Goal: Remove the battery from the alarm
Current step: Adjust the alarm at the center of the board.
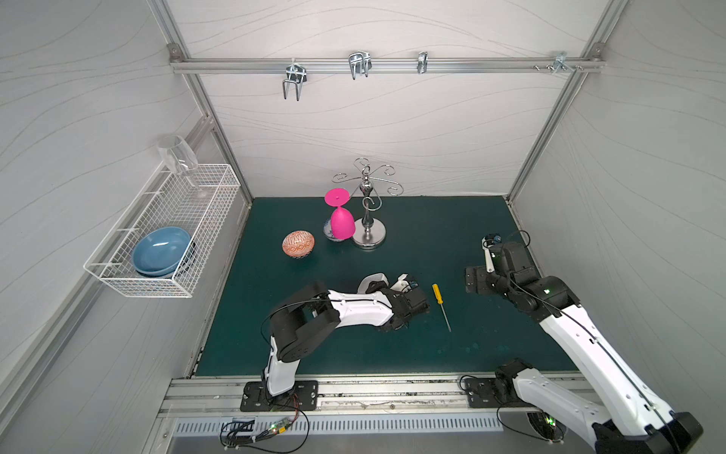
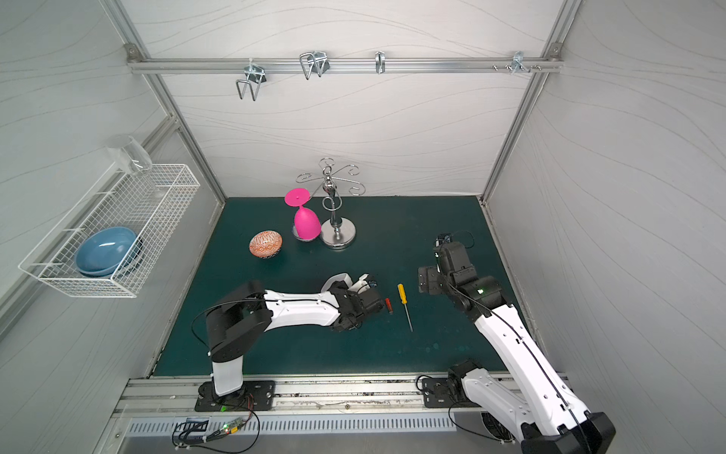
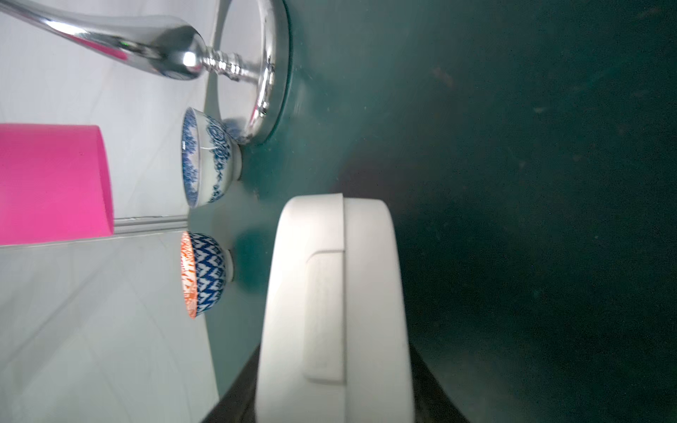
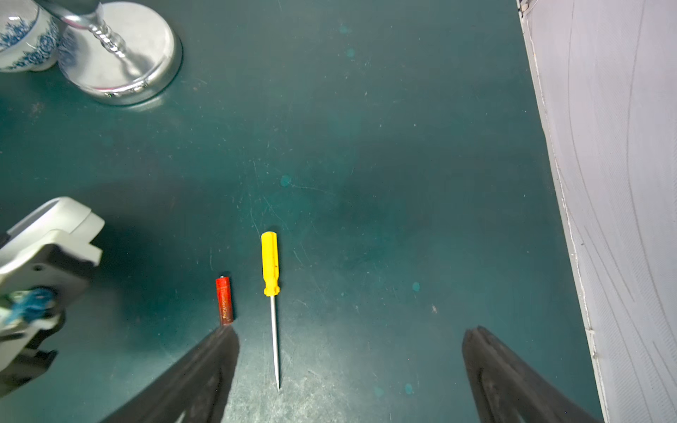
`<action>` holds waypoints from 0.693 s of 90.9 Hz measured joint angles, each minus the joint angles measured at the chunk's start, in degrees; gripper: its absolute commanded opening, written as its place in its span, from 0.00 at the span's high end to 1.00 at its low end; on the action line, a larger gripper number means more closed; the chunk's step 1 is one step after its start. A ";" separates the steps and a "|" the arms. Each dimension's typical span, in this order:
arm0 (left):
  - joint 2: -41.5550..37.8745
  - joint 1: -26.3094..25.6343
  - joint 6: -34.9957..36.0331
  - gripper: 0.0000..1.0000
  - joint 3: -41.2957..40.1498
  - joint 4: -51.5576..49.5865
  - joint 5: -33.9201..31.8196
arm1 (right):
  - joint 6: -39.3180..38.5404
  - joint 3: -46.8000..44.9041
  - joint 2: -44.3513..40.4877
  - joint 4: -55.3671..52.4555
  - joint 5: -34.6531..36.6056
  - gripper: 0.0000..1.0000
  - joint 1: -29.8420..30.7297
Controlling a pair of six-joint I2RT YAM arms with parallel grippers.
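The battery (image 2: 388,306) lies loose on the tabletop (image 2: 393,353), long axis near-to-far, just left of the screwdriver (image 2: 404,306). Slightly farther, the left gripper (image 3: 331,395) is clamped on the alarm (image 3: 329,293). The right gripper (image 4: 350,340), spread wide and empty, hangs to the battery's right and looks best placed to reach it.

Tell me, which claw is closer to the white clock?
Left. The left claw is clamped on the clock; the right claw hangs open, apart, past the yellow screwdriver.
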 measured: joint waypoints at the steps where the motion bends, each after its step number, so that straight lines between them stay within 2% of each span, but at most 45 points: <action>1: 0.24 -0.15 0.00 0.74 0.11 0.00 -0.42 | 0.02 -0.07 0.00 -0.02 -0.02 0.01 -0.07; 9: 2.05 -1.11 -0.44 0.60 0.94 -0.28 -2.47 | 0.13 -0.59 -0.04 -0.11 -0.74 0.01 -1.27; 17: 2.73 -1.90 -1.68 0.35 1.25 -0.79 -2.82 | 0.37 -1.16 -0.04 0.00 -2.73 0.01 -3.54; 22: 2.62 -2.49 -2.21 0.24 1.25 -1.09 -0.52 | 0.72 -1.57 -0.04 0.15 -4.42 0.01 -5.46; 30: 1.55 -3.72 -4.22 0.14 0.94 -1.20 3.89 | 1.77 -2.71 -0.17 1.31 -7.93 0.01 -9.03; 38: -2.93 -4.90 -5.60 0.02 -0.66 -0.98 10.03 | 3.08 -4.28 -0.79 3.41 -11.30 0.01 -12.72; 54: -20.20 -4.94 -6.47 0.00 -5.90 2.51 21.44 | 4.17 -10.60 -2.97 13.64 -17.38 0.01 -20.17; 63: -30.40 -0.24 -6.78 0.00 -8.98 6.14 27.78 | 2.93 -17.57 -3.65 23.54 -18.29 0.01 -23.06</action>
